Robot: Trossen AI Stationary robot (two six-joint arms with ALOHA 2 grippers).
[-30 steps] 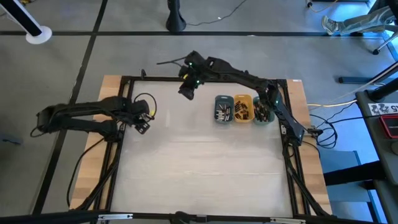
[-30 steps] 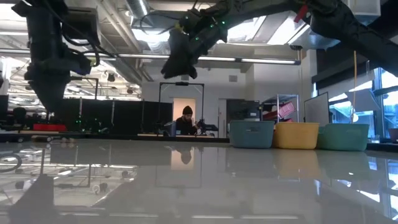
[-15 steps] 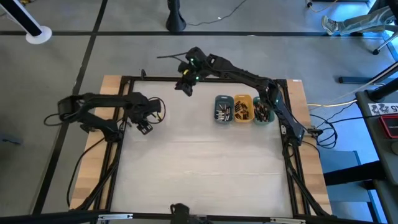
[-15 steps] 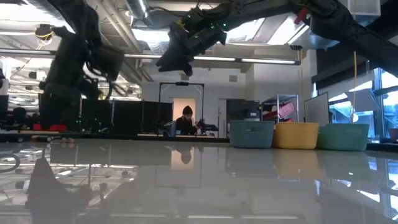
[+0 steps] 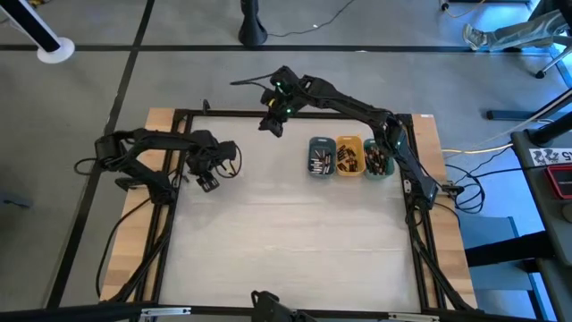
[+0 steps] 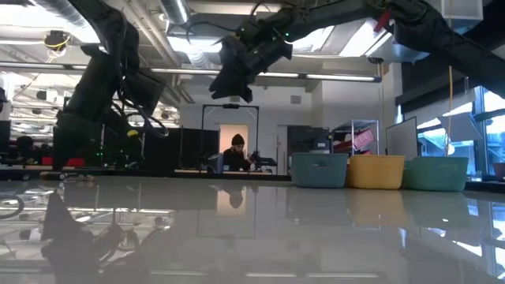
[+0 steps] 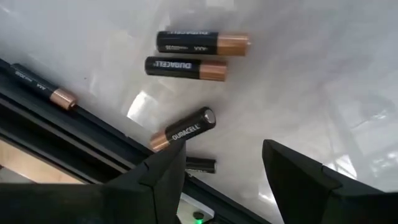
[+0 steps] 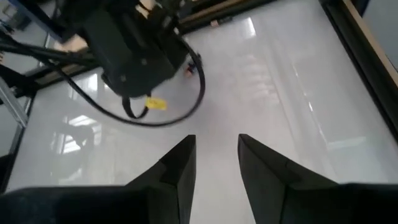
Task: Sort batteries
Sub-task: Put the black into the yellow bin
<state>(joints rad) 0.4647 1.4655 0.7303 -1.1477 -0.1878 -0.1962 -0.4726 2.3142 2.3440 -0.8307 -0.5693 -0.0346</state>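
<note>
Two arms hang over the table. The left gripper point(image 5: 207, 182) angles down near the left frame rail, jaws apart and empty above loose batteries point(image 7: 186, 66). The right gripper point(image 5: 271, 125) reaches across the far edge, jaws partly open, empty.

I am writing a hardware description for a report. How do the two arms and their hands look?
Both arms are dark, jointed links with black cables looped alongside. The left hand has two broad, dark, angular fingers; a yellow tag hangs on its cable. The right hand has the same dark wedge-shaped fingers, and small green lights glow near its wrist.
</note>
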